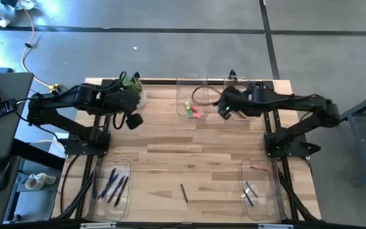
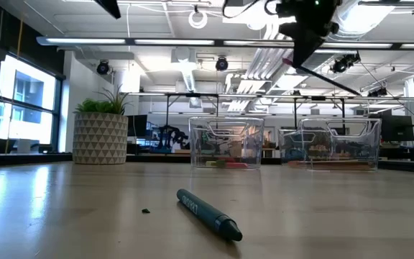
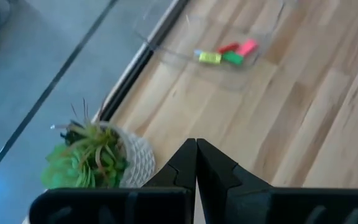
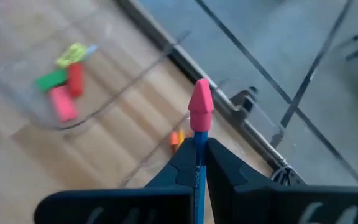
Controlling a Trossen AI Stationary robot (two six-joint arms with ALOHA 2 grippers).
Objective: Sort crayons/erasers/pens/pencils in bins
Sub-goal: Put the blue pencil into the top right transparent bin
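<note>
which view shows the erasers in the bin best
The left wrist view: the erasers lie unobstructed, four colours separable, in the clear bin. The right wrist view shows them blurrier, the high view as tiny specks, and the low view only as a strip through the bin wall.

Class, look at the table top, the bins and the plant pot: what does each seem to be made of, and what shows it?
Table top: wood, likely sealed, with visible grained planks.
Bins: clear glossy plastic, since the room shows through.
Plant pot: pale, matte, triangle-patterned, perhaps ceramic.
</note>
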